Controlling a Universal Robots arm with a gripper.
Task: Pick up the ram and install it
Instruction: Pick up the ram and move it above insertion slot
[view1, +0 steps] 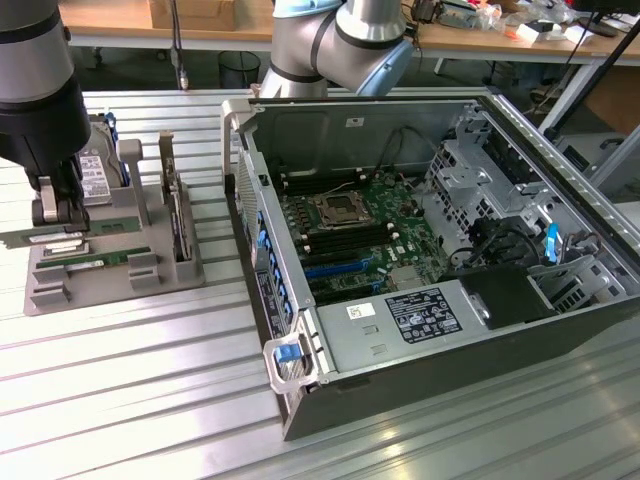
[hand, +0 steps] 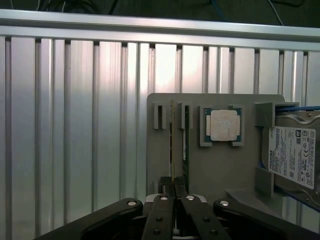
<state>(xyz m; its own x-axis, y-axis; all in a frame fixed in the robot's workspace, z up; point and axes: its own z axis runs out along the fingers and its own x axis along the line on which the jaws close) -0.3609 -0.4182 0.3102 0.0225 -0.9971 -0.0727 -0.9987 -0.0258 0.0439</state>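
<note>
Table first: what is under you?

Me: Ribbed aluminium table (view1: 120, 400), long bright slats with dark grooves between them. On it, toward the exterior view's right, an open computer case (view1: 450, 372) lies with dark sheet-metal walls. A green motherboard (view1: 350, 235) sits flat in its bottom.

And beside the case?

Me: A matt grey holder (hand: 215, 170), a flat plate with blocky upright brackets, apart from the case on the exterior view's left. A silver hard drive (hand: 292, 155) with a white printed label sits at one side of it. Next to that a square processor chip (hand: 223, 125), dull silver lid in a green rim, lies in its own pocket.

Where is the ram, and where is your pincer?

Me: The ram (hand: 173, 150) hangs on edge above the holder, a thin straight stick running toward me. My pincer (hand: 173, 189) grips it near its middle. The black metal fingers (hand: 162, 215) carry bolt heads and are drawn almost together, with the stick's thin edge between the tips. I read that as clamped on the ram, which is lifted out of its slot in the holder.
</note>
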